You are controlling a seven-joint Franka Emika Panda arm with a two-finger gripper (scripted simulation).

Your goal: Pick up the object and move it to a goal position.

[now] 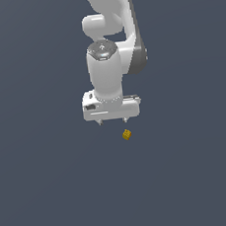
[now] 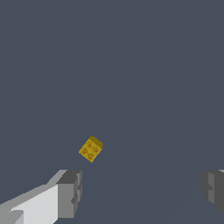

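- Approaching the cube (image 2: pixel 91 149): your gripper (image 1: pixel 112 121) hangs apart from it, fingers (image 2: pixel 69 194) spread wide, holding nothing.
- Next, you centre it over the cube, then descend.

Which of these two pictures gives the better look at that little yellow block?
The wrist view. There the yellow block appears large enough to show the faint darker markings on its face, lying ahead of the open pincer. In the exterior view the block is only a tiny speck just below the pincer, its details too small to tell.
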